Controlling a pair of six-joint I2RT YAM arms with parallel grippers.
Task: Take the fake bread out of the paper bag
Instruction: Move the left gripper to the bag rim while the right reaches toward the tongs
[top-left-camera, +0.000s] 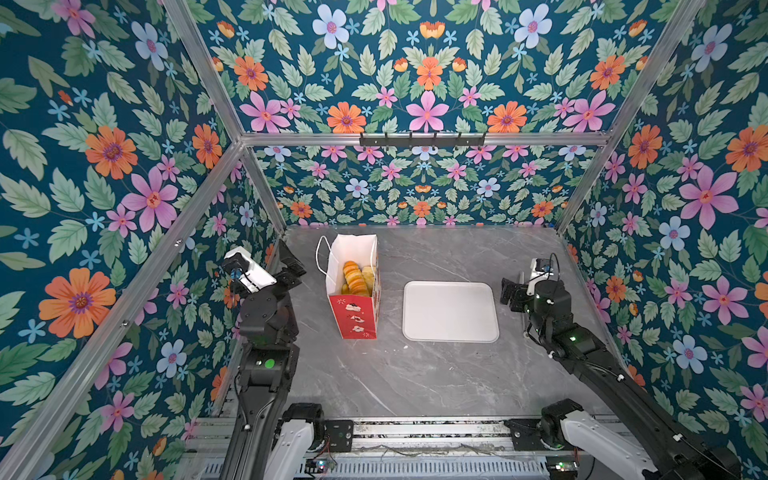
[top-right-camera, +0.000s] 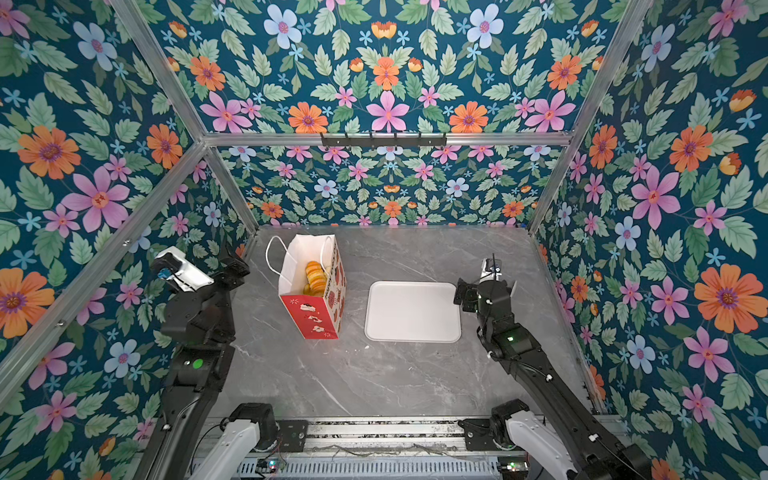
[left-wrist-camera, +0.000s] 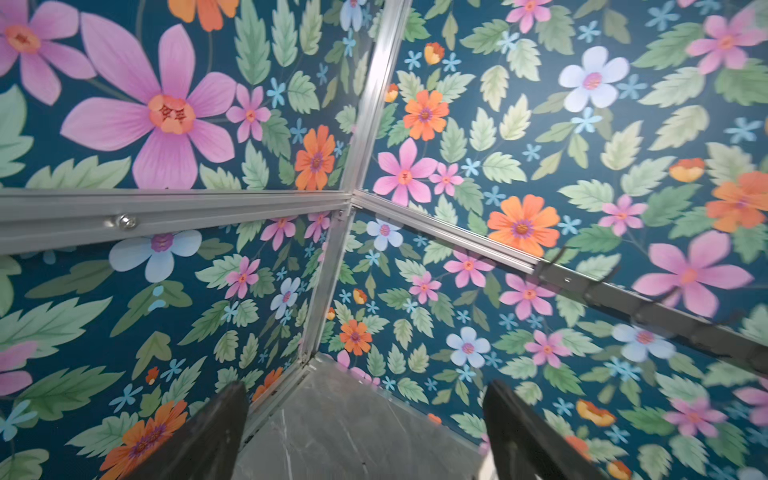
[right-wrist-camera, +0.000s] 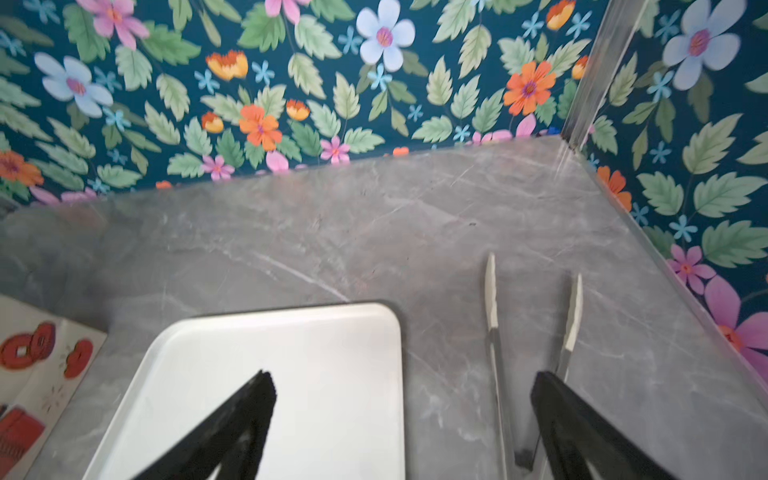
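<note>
The paper bag (top-left-camera: 353, 291) (top-right-camera: 313, 291) stands upright on the back left of the grey table, red below and white above, its mouth open. Golden fake bread (top-left-camera: 355, 276) (top-right-camera: 316, 277) lies inside it, several pieces stacked and partly hidden by the bag walls. My left gripper (top-left-camera: 291, 268) (top-right-camera: 233, 270) hangs open to the left of the bag, apart from it; in the left wrist view the left gripper (left-wrist-camera: 365, 386) faces the back corner with nothing between its fingers. My right gripper (top-left-camera: 510, 295) (top-right-camera: 464, 296) (right-wrist-camera: 403, 376) is open and empty at the tray's right edge.
A flat white tray (top-left-camera: 451, 328) (top-right-camera: 413, 328) (right-wrist-camera: 291, 353) lies right of the bag. Metal tongs (right-wrist-camera: 492, 299) lie on the table beside the tray, near the right wall. The bag's red-printed white side (right-wrist-camera: 37, 365) shows at the right wrist view's edge. Flowered walls enclose the table.
</note>
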